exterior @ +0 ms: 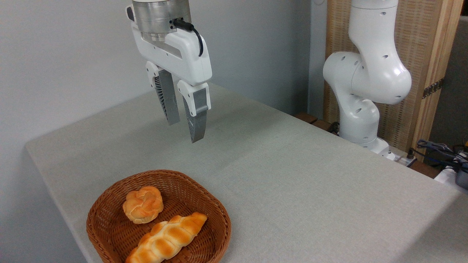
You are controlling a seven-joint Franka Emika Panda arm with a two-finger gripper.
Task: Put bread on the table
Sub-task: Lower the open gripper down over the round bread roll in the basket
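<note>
The bread (143, 204), a small round knotted bun with a golden-orange top, lies in the left part of a brown wicker basket (109, 233) at the front left of the table (292, 182). My gripper (186, 129) hangs high above the table, behind and above the basket, well apart from the bun. Its two grey fingers (195, 120) point down with a gap between them, and nothing is held.
A long braided golden loaf (168, 237) lies in the basket beside the bun, toward the front. The arm's white base (362, 98) stands at the table's far right edge, with cables (442, 149) beyond it. A grey wall runs behind the table.
</note>
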